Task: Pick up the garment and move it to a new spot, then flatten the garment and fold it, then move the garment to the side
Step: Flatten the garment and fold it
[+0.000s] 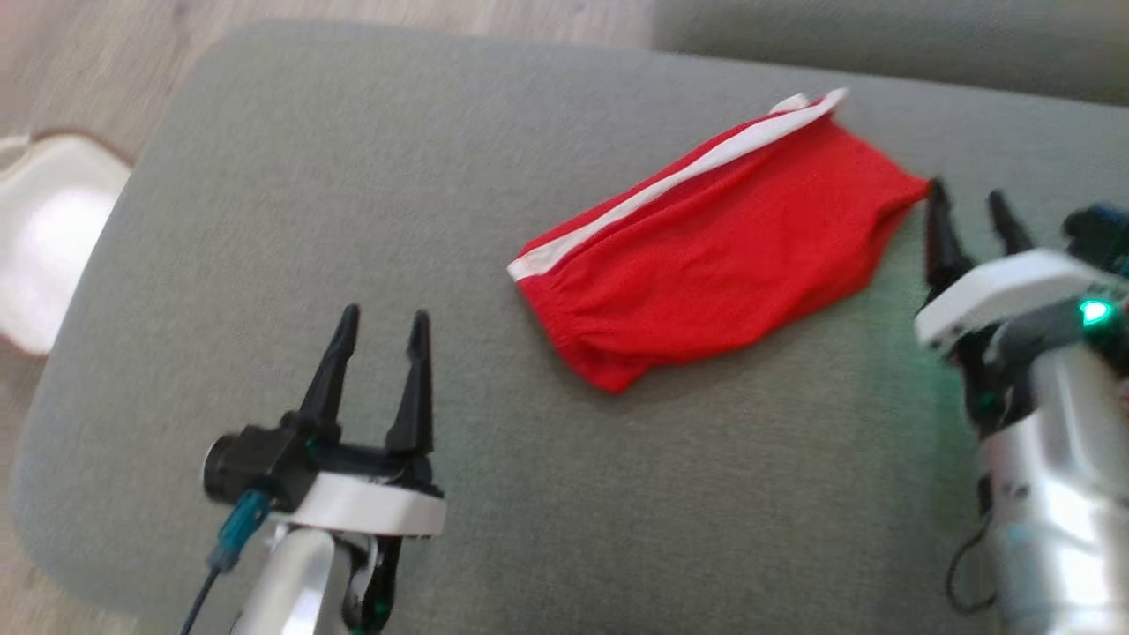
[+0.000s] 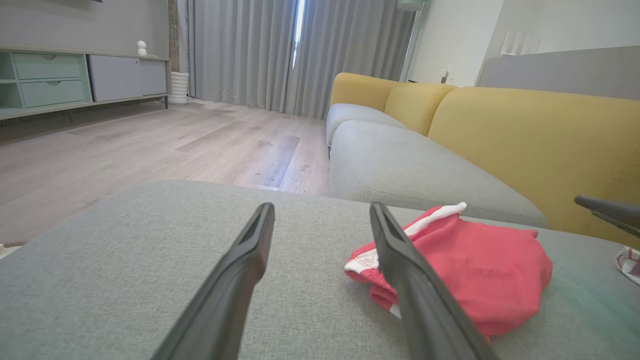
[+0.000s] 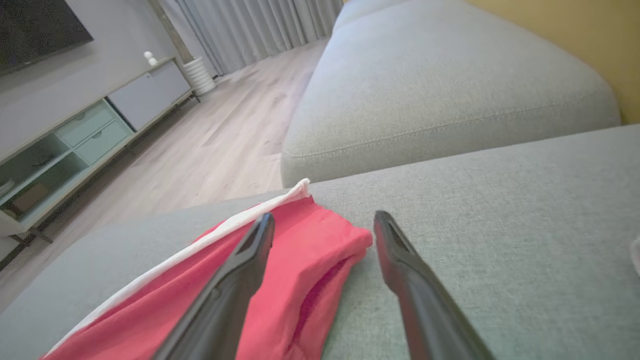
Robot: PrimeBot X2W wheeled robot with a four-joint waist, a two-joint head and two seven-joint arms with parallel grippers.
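Note:
The garment [image 1: 719, 242] is a red piece with a white band, lying folded into a slanted strip on the grey cushion [image 1: 353, 176]. My left gripper [image 1: 381, 323] stands open at the lower left, well apart from the garment's near end. My right gripper [image 1: 968, 201] is open at the garment's right corner, with nothing between its fingers. In the left wrist view the garment [image 2: 480, 270] lies to the right, behind the right finger [image 2: 410, 265]. In the right wrist view its corner [image 3: 330, 245] lies between the open fingers, the left finger [image 3: 245, 270] over the cloth.
The cushion's rounded edge drops to wooden floor [image 1: 79, 62] at the left, where a white object [image 1: 48, 238] sits. A second grey cushion [image 2: 400, 165] with yellow backrests [image 2: 540, 145] lies beyond. A small white and red item [image 2: 631, 262] rests at the right.

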